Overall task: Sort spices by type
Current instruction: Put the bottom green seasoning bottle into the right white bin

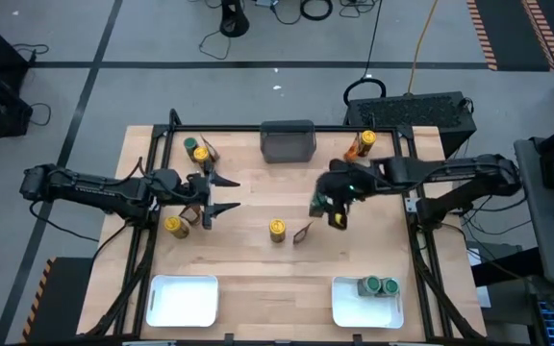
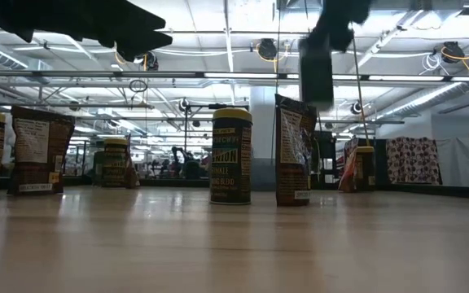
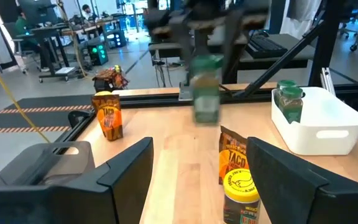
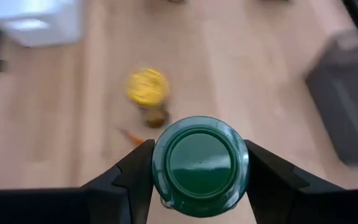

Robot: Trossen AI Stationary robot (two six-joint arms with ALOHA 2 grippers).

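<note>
Right gripper hangs over the counter, mid-right, w/ its fingers pinching a green-lidded jar on both sides; jar is off the surface, lid facing the wrist cam. In the low view the held jar shows as a dark blurred shape up high, above the standing items.

Left gripper sits over the left-center of the counter, fingers spread wide, nothing between them.

Yellow-lidded jar stands upright near counter center, w/ a brown-orange packet just beside it on the right. Another yellow-lidded jar stands at the left, near the left gripper, packet next to it. Back-left corner: a green-lidded jar, a yellow-lidded one and a packet close together; can't tell if touching. Back-right: yellow-lidded jar w/ an orange packet beside it.

Dark grey bin at the back edge, center. Front-left white tray near the front edge. Front-right white tray holds two green-lidded jars side by side at its right end, upright.
</note>
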